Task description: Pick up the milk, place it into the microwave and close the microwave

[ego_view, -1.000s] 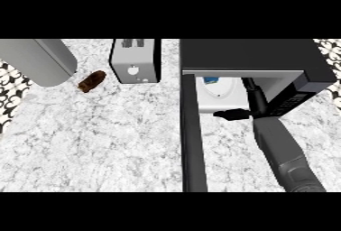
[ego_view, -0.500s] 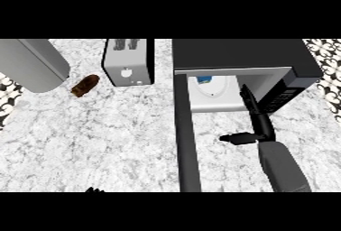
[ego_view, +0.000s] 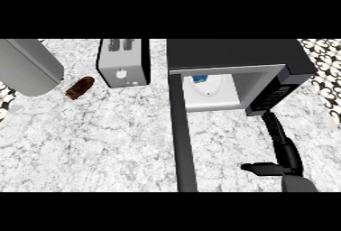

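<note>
At the lower right of the frame, a black right hand [ego_view: 285, 152] with slender fingers and a stubby thumb is seen, joined to a rounded grey forearm [ego_view: 297, 184].

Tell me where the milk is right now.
In the head view, the milk sits inside the open microwave, upper right of centre, right of the toaster and beyond the right hand.

The hand [ego_view: 285, 153] is black, on a grey forearm [ego_view: 297, 184]. Just above it the microwave [ego_view: 233, 53] is black outside and light grey inside. The milk [ego_view: 203, 84] in there is blue. Far to the left of the hand, the toaster [ego_view: 124, 63] is silver-grey and a small object [ego_view: 80, 87] is brown. The counter [ego_view: 100, 140] is white marble with grey veins.
</note>
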